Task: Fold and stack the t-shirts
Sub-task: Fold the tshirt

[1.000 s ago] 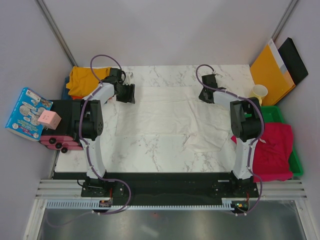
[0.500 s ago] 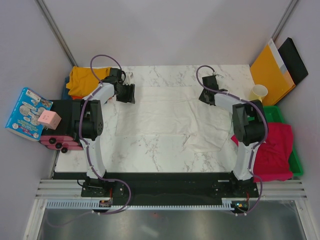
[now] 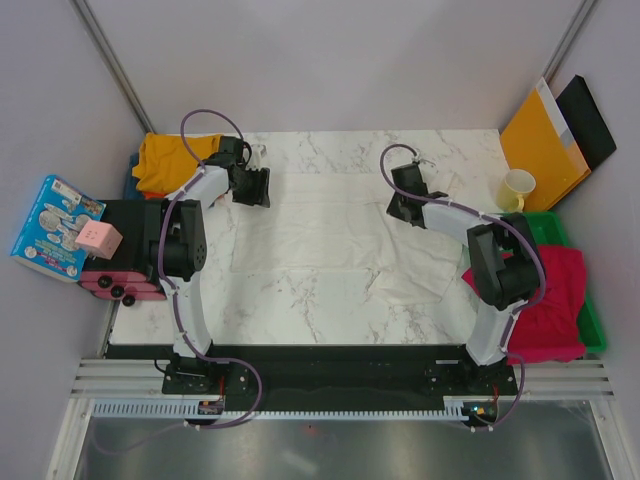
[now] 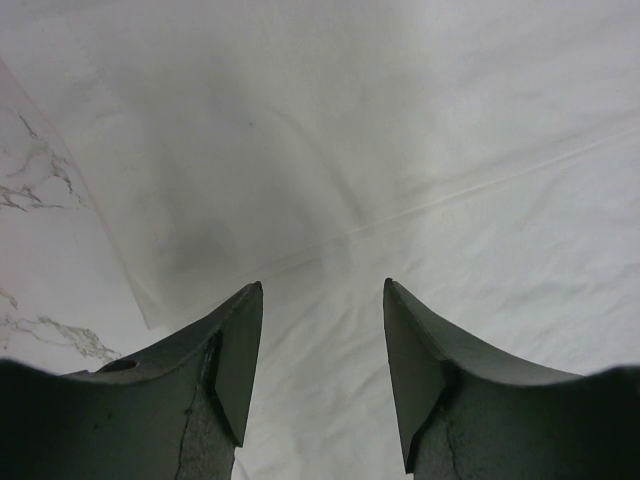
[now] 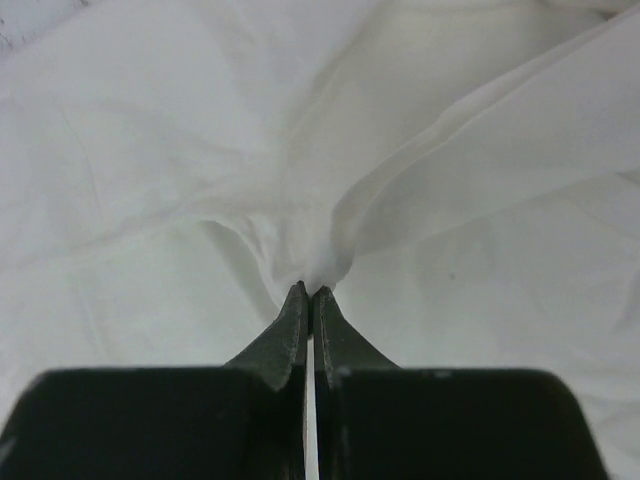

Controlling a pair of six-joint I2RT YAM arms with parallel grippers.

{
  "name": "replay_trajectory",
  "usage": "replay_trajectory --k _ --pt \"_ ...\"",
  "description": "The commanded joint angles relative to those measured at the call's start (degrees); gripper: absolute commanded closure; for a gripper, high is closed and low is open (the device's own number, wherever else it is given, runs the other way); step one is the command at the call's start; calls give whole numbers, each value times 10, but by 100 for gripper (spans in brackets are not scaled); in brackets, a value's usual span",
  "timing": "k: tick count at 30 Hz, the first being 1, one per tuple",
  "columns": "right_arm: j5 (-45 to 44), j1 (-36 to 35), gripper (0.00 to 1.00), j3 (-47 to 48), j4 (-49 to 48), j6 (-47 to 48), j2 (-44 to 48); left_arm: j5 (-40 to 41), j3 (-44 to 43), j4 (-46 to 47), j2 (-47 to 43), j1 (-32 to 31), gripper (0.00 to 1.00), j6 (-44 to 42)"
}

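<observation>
The white t-shirt (image 3: pixel 330 235) lies spread across the marble table (image 3: pixel 330 310). My left gripper (image 3: pixel 250 187) is open just above its far left corner; in the left wrist view (image 4: pixel 322 290) white cloth (image 4: pixel 420 150) shows between the fingers. My right gripper (image 3: pixel 400 206) is shut on a pinch of the shirt's far right part, and the cloth (image 5: pixel 330 250) bunches at the tips of the gripper (image 5: pixel 312 290). The mustard yellow shirt (image 3: pixel 168 158) lies at the far left. The crimson-pink shirt (image 3: pixel 545 295) lies on the right.
A green tray (image 3: pixel 592 325) holds the crimson-pink shirt. An orange-yellow envelope (image 3: pixel 540 135), a black folder (image 3: pixel 590 118) and a cup (image 3: pixel 518 185) stand at the far right. A black box (image 3: pixel 125 235) with a pink cube (image 3: pixel 97 237) and a colourful book (image 3: pixel 50 228) sit at the left.
My right gripper has moved left and a little nearer, dragging its pinch of white cloth inward. The left arm has not moved.
</observation>
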State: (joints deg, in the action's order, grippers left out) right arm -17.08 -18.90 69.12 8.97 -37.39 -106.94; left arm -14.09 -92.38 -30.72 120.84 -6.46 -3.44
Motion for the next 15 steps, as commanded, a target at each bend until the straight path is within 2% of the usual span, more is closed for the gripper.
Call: replay_trajectory --k 1,9,10,11,13,15 --pt "-16 -24 100 -37 -18 -37 34 -15 -1 14 5 0 41 0" --pt "-34 -54 98 -101 -36 -71 59 -19 -2 14 10 0 42 2" --pt "-36 -56 93 -101 -34 -67 59 -20 -2 15 10 0 42 1" --pt "-38 -59 77 -100 -37 -64 61 -21 -2 15 11 0 41 3" --pt "-46 -60 55 -89 -40 -53 67 -22 -3 14 12 0 42 1" --pt "-55 -60 47 -69 -40 -39 66 -23 -4 14 13 -1 42 1"
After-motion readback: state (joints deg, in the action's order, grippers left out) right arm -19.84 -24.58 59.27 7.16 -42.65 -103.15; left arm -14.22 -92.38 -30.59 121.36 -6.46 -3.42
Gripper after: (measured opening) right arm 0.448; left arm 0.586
